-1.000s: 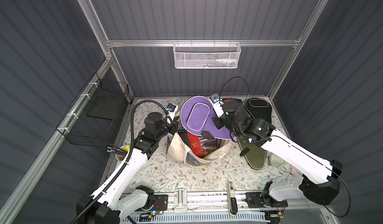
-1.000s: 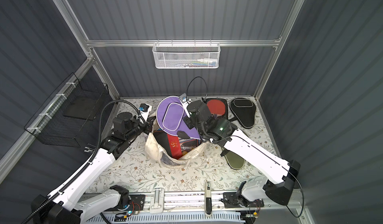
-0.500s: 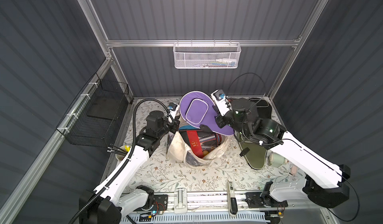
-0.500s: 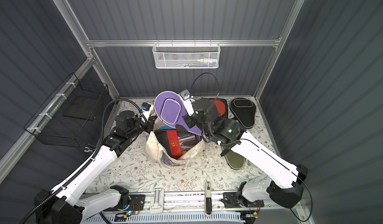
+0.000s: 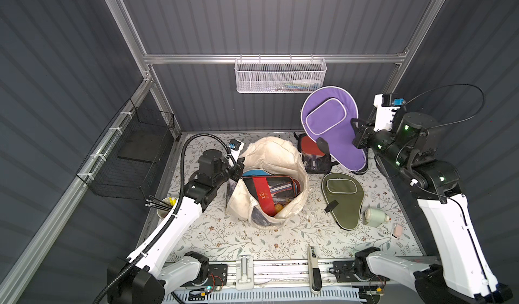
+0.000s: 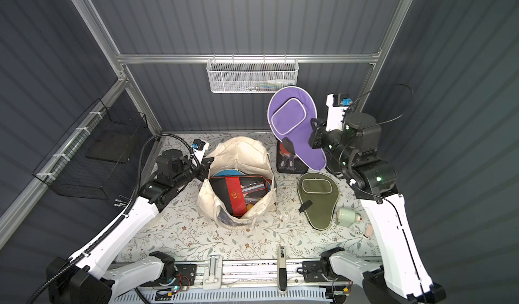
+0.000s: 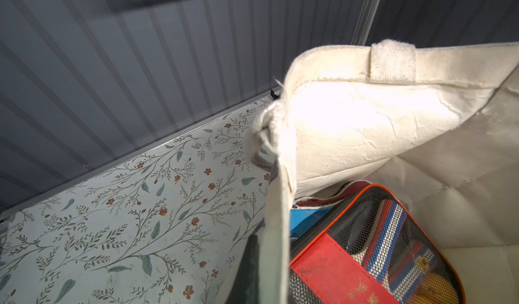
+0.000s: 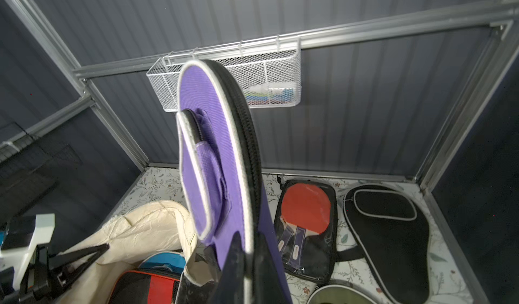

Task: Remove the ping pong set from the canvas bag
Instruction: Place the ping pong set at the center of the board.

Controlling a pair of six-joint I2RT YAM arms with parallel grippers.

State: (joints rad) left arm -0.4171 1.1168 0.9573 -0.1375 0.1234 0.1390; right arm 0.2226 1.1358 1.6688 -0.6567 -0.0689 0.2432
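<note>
The right gripper (image 5: 355, 132) is clenched on the edge of the purple case (image 5: 328, 120), toward its narrow handle end. It holds the case tilted high in the air, the round head rising up and away from the jaws toward the white wire basket (image 5: 280, 77) on the back wall. 1 second ago this case lay low across the mouth of the canvas bag (image 5: 276, 153), and 0.5 seconds ago it was partly lifted. Now it is wholly out of the bag and has swung well away from the left gripper (image 5: 238, 171). Under the held case, on the floral table (image 5: 224, 232), lie the pack with a red paddle (image 5: 310, 148) and, seen in the right wrist view, the black case (image 8: 390, 232) beside it. The olive case (image 5: 342, 195) lies flat below the right gripper, nearer that arm's base. The left gripper stays pinched on the bag's rim at the same spot as before, keeping that side up. With the purple case gone, the bag's mouth stands open. Just beyond the left gripper's tips a red mesh pack (image 5: 269, 188) lies inside, with a blue case (image 5: 254, 172) peeping out from under it.
</note>
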